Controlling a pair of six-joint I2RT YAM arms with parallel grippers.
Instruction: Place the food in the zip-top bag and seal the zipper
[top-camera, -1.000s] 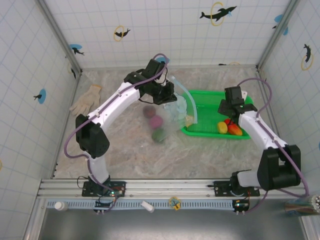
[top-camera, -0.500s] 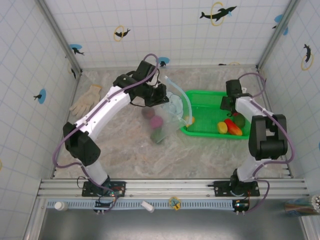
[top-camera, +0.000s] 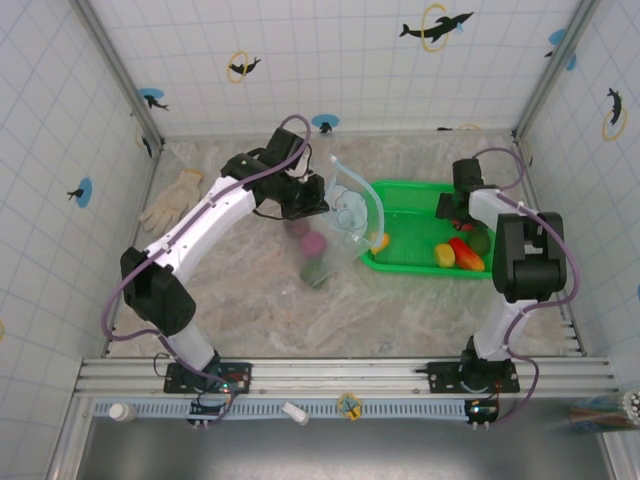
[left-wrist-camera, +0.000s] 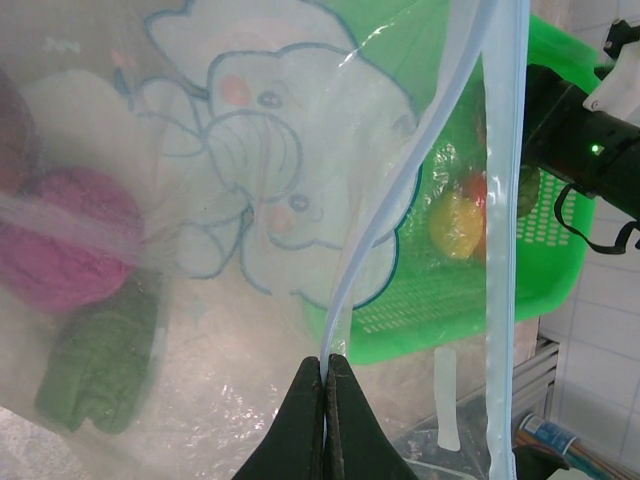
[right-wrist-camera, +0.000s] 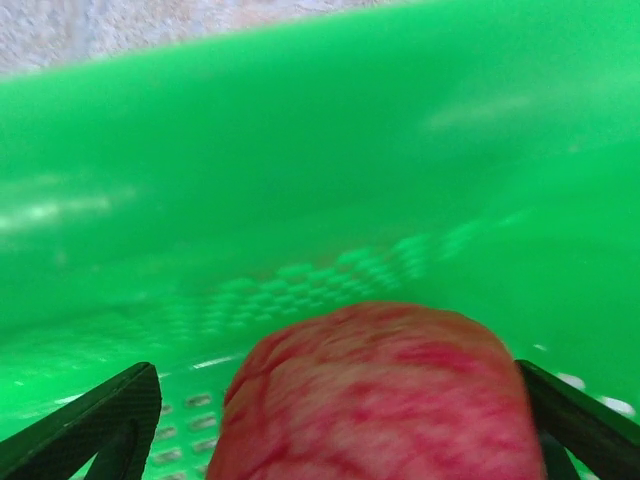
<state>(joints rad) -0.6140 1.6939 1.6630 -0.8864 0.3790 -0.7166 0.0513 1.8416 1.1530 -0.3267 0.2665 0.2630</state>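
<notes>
My left gripper is shut on the pale-blue zipper of the clear zip-top bag, holding its mouth up above the table. Inside the bag lie three pieces of food: maroon, magenta and green. My right gripper is down inside the green basket. Its fingers stand wide on either side of a red-mottled fruit, with a gap on the left side.
More food lies in the basket: yellow, red-orange, green and a yellow piece near its left wall. A white glove lies at the far left. Tiled walls close in the table.
My left gripper has carried the bag's top edge a little to the left. The right arm has come down, its elbow still beside the basket, with the gripper now low at the basket's back.
</notes>
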